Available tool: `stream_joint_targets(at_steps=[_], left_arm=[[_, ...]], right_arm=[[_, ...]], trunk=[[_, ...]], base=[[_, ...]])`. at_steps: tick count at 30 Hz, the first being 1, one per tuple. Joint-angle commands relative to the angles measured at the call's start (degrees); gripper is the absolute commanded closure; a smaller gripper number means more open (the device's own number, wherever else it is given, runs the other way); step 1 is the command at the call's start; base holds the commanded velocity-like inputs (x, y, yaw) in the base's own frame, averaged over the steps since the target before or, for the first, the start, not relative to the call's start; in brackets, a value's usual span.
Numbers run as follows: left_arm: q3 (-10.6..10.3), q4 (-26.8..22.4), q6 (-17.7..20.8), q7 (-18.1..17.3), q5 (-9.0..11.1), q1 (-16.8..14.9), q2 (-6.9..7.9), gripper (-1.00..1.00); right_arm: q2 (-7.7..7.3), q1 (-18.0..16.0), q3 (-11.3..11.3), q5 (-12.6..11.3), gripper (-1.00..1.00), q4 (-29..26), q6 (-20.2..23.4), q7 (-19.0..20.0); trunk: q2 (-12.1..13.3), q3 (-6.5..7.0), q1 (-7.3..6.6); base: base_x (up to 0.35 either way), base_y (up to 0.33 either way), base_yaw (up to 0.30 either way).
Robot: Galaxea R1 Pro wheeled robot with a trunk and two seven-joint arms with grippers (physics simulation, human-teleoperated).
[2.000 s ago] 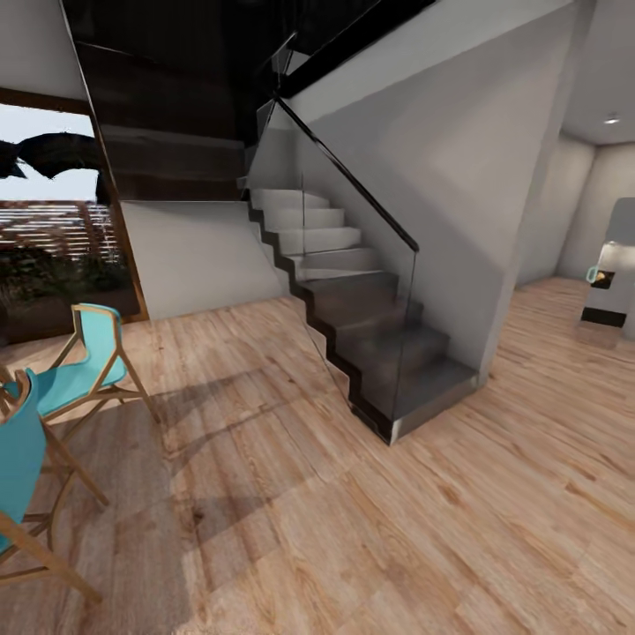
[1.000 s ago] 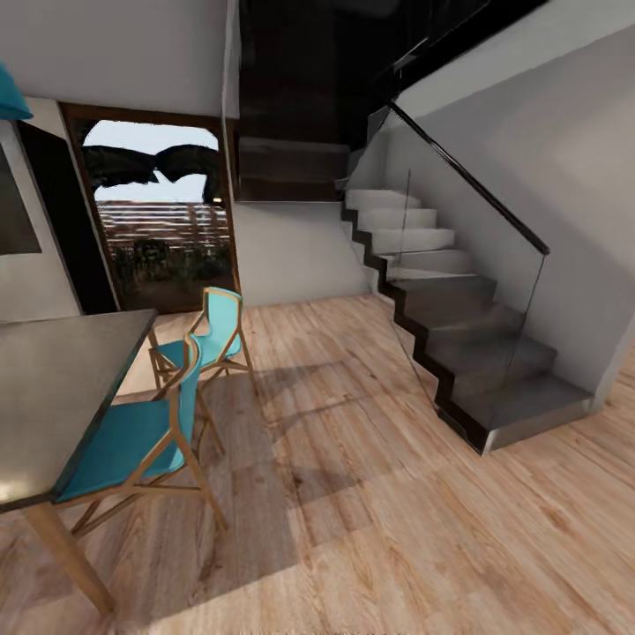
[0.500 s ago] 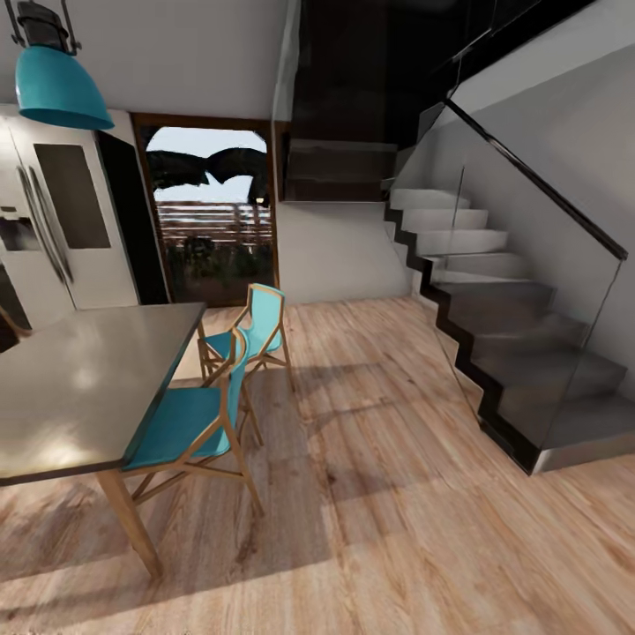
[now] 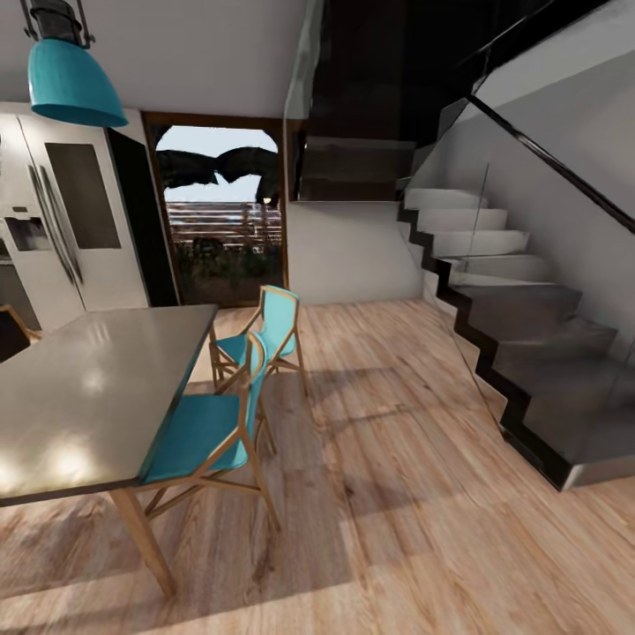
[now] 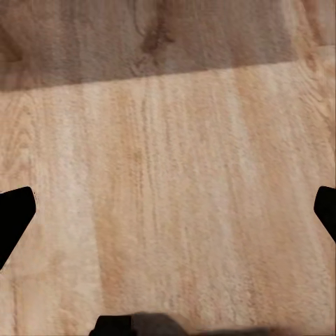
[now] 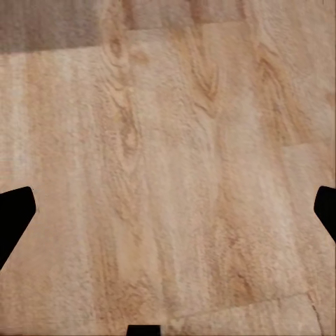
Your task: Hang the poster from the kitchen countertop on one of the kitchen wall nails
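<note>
Poster: its whereabouts cannot be told from here; the views take in a dining area.
In the head view, a grey table (image 4: 88, 388) sits at 8 o'clock with teal chairs (image 4: 203, 423) just beside it, a staircase (image 4: 529, 353) at 3 o'clock and a fridge (image 4: 62, 220) at 10 o'clock. Over the wooden floor (image 4: 397, 494), the left gripper (image 5: 170, 213) and right gripper (image 6: 170, 213) are spread wide, holding nothing.

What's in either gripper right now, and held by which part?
Nothing is held. The left gripper and the right gripper are both open, with bare wooden floor between their fingertips.
</note>
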Motion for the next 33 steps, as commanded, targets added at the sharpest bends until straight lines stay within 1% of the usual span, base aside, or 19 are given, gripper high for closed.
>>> stream_joint_targets(at_steps=[1,5,11,33], left_arm=[[0.1,0.0,-0.1,0.0,0.0,0.0,-0.03,-1.00],[0.1,0.0,-0.1,0.0,0.0,0.0,-0.03,-1.00],[0.1,-0.1,-0.1,0.1,0.0,0.0,-0.03,-1.00],[0.1,-0.1,-0.1,0.1,0.0,0.0,-0.03,-1.00]], right_arm=[[0.02,0.0,0.0,0.2,-1.00,0.1,-0.2,0.0],[0.21,0.0,0.0,0.3,-1.00,0.1,-0.2,-0.1],[0.30,0.0,0.0,0.4,-1.00,0.2,-0.3,-0.1],[0.34,-0.1,0.0,0.4,-1.00,0.2,-0.3,-0.2]], trunk=[[0.0,-0.05,0.02],[0.0,-0.05,0.02],[0.0,-0.05,0.02],[0.0,-0.05,0.02]], base=[[0.172,0.255,0.062],[0.153,0.265,0.174],[0.099,0.279,0.272],[0.005,0.290,0.289]])
